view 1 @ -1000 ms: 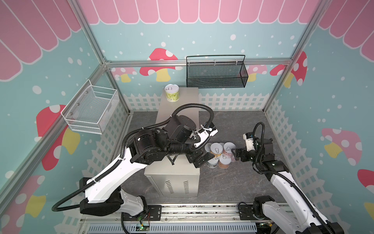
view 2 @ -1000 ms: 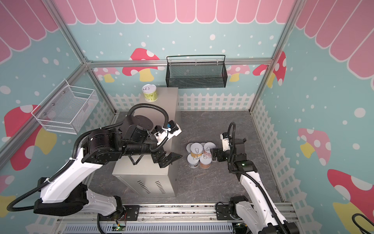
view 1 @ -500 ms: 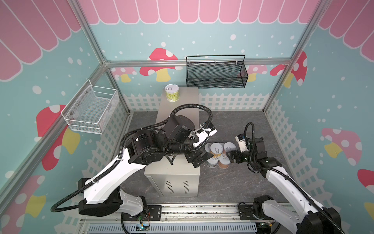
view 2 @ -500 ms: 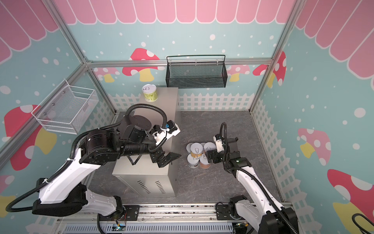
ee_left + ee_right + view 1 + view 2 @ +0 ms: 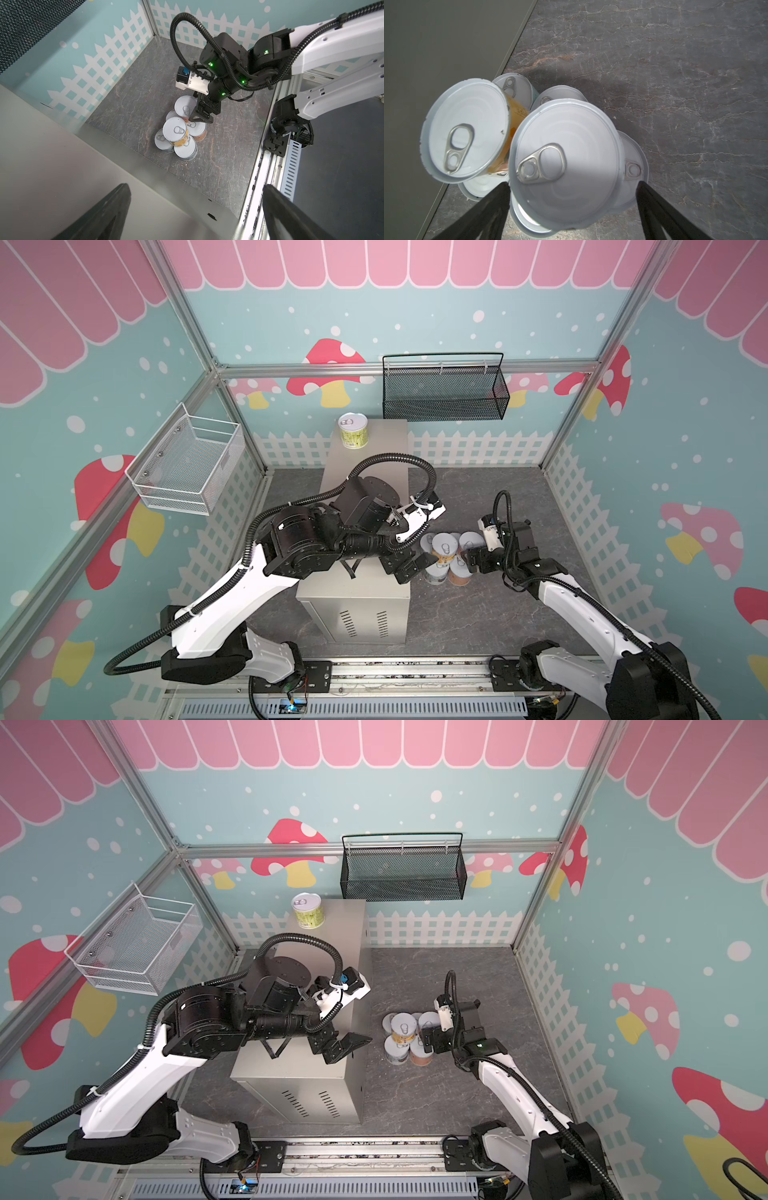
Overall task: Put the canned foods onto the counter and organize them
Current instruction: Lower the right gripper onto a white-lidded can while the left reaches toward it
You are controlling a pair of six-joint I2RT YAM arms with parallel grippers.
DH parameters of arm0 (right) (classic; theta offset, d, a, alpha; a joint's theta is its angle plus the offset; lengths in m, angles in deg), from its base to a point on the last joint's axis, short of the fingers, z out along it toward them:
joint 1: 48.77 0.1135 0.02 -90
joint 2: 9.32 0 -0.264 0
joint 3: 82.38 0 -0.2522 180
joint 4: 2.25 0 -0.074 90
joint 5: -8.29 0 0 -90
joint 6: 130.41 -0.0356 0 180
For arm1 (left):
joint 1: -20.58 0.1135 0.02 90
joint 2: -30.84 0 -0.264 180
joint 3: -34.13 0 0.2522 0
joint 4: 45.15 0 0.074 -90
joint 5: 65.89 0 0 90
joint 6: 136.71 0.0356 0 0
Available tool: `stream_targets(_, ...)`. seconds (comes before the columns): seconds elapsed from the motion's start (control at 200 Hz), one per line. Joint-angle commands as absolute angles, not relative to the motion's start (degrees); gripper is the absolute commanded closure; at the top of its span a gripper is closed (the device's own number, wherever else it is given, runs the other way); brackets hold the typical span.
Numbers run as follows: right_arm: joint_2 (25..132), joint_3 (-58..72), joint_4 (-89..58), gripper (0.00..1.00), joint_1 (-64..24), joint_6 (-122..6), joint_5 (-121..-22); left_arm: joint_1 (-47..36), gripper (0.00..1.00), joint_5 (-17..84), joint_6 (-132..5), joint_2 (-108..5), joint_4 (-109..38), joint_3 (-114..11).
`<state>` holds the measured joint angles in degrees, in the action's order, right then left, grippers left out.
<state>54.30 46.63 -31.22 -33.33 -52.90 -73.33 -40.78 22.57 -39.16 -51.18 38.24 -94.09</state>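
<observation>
Your right tool (image 5: 471,562) is open. In the right wrist view its two black fingers (image 5: 492,209) stand on either side of a silver-lidded can (image 5: 566,162) on the upper tier of the pile, and they have not closed on it.

That pile of cans (image 5: 444,560) sits on the grey floor (image 5: 478,497) just right of centre in both top views, close beside the worktop (image 5: 365,593). An orange-labelled can (image 5: 467,128) also rides on the upper tier, touching the can you are straddling, with more lids showing beneath.

One green can (image 5: 353,435) stands upright on the worktop's far end, at upper centre of the frame.

Your left tool (image 5: 347,1046) is spread wide and empty. It hovers over the worktop's right edge near the vented end, apart from the pile.
</observation>
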Motion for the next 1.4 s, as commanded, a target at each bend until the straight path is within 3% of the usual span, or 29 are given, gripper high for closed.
stream_targets(0.0,55.3,45.5,-29.4,0.05,-32.8,-52.7,-74.3,-41.1,0.01,22.9,-37.6,-52.0,38.5,-95.4)
stream_targets(0.55,59.3,41.9,-27.6,0.08,-30.7,-51.7,-76.5,-41.2,0.01,22.8,-37.7,-53.2,38.4,-94.9)
stream_targets(1.396,58.8,40.9,-28.0,0.28,-28.5,-51.7,-78.8,-41.4,0.01,23.3,-39.6,-51.2,37.0,-92.1)
